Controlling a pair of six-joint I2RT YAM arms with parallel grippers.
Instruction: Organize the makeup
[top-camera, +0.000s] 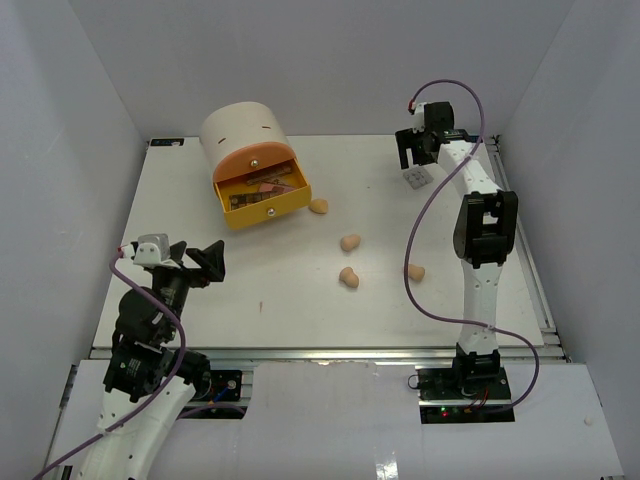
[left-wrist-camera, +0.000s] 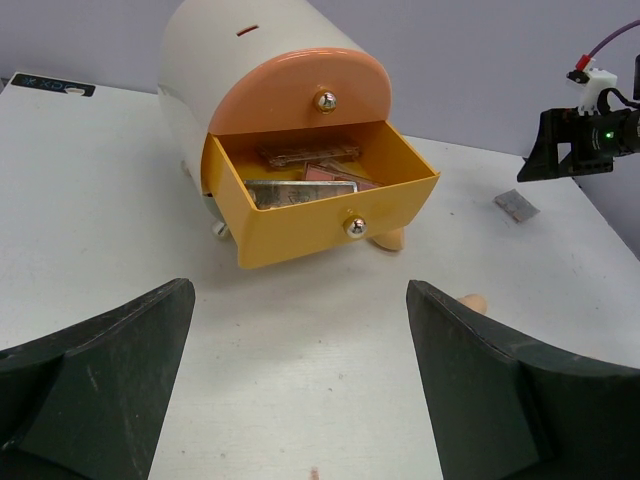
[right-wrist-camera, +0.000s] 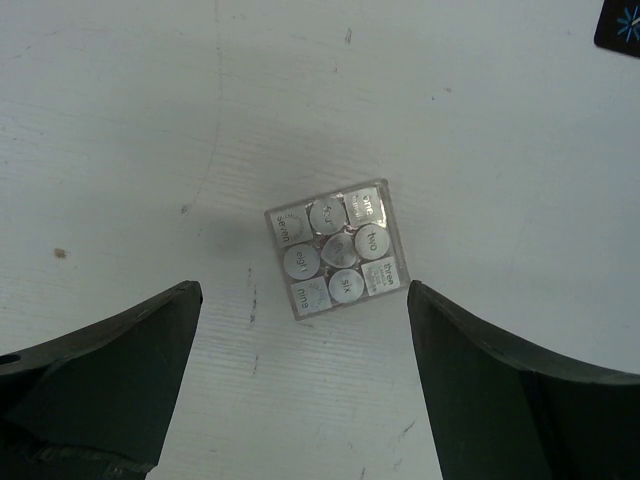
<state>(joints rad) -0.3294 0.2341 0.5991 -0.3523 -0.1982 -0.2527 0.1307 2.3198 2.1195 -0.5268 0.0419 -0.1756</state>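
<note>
A grey square eyeshadow palette with round silver pans lies flat on the table, also seen small at the back right. My right gripper hovers open just above it, with nothing between its fingers. Several tan egg-shaped sponges lie on the table: one by the drawer, one in the middle, one nearer and one beside the right arm. The yellow drawer stands pulled out with flat palettes inside. My left gripper is open and empty, facing the drawer from a distance.
The cream round drawer unit with an orange front stands at the back left. The right arm's purple cable loops over the table's right side. White walls enclose the table on three sides.
</note>
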